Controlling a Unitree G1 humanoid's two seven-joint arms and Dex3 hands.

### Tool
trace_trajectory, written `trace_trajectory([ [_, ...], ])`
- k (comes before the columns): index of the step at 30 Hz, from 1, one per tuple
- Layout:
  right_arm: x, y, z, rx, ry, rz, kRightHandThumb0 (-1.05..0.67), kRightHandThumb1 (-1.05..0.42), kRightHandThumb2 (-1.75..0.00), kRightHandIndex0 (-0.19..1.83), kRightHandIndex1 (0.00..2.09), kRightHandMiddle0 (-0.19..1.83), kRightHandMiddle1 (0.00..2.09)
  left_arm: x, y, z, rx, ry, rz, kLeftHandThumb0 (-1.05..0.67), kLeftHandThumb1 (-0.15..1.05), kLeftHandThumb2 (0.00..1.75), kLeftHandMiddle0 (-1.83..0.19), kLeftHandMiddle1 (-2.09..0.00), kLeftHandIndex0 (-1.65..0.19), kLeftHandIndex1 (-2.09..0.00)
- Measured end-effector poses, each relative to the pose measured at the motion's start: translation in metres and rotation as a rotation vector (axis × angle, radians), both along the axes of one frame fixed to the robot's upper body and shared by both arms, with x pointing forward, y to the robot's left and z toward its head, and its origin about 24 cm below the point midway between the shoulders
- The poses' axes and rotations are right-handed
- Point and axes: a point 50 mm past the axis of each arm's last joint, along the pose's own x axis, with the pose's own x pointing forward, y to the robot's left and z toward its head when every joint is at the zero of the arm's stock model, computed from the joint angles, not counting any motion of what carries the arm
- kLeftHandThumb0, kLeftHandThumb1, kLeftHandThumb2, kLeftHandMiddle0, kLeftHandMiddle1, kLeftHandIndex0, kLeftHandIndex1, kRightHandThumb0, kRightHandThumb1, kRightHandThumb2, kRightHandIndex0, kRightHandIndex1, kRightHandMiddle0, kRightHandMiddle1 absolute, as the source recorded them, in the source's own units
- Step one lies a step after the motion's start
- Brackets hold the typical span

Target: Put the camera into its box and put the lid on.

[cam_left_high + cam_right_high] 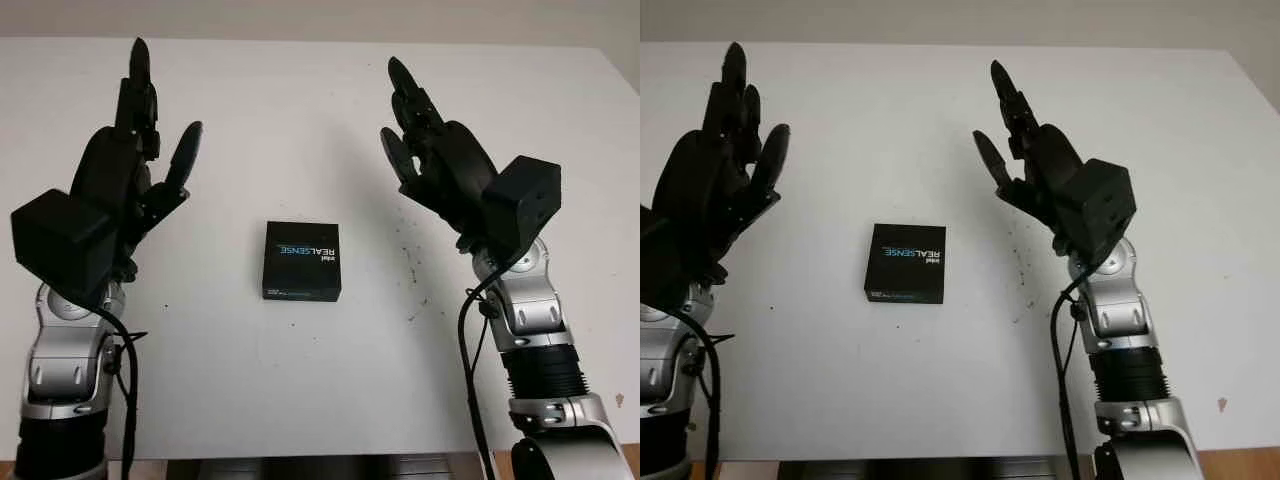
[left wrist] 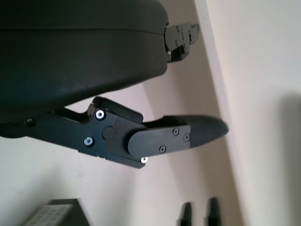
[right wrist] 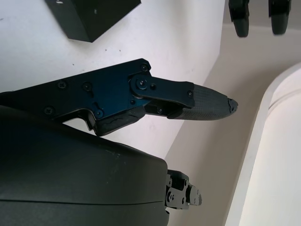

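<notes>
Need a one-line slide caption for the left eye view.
Both open hands, left hand and right hand, raised above the white table, flanking the closed black RealSense box.

White table [image 1: 300,400], small dark specks [image 1: 412,275] scattered right of centre.

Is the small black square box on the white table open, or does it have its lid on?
Closed: the small black square box lies flat, printed lid on top, with no gap visible.
</notes>
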Motion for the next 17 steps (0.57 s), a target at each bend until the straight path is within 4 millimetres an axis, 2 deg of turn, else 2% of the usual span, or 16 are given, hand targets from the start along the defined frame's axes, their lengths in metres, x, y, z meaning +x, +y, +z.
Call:
trace_trajectory([
  [6,0.000,0.003,-0.007,0.072,0.030,-0.010,-0.76,-1.05,-0.70,-0.19,0.00,-0.19,0.00,0.016,-0.001,-0.008,-0.167,-0.043,-0.073,-0.78,1.05,0.62,0.19,0.00,0.19,0.00],
  [9,0.002,0.001,-0.014,0.113,0.073,-0.014,-0.76,-1.05,-0.71,-0.19,0.00,-0.19,0.00,0.025,-0.003,-0.006,-0.223,-0.071,-0.104,-0.80,1.05,0.60,0.19,0.00,0.19,0.00],
  [17,0.007,-0.003,-0.028,0.140,0.148,-0.046,-0.77,-1.05,-0.68,-0.19,0.00,-0.19,0.00,0.033,-0.005,-0.004,-0.262,-0.084,-0.131,-0.79,1.05,0.54,0.19,0.00,0.19,0.00],
])
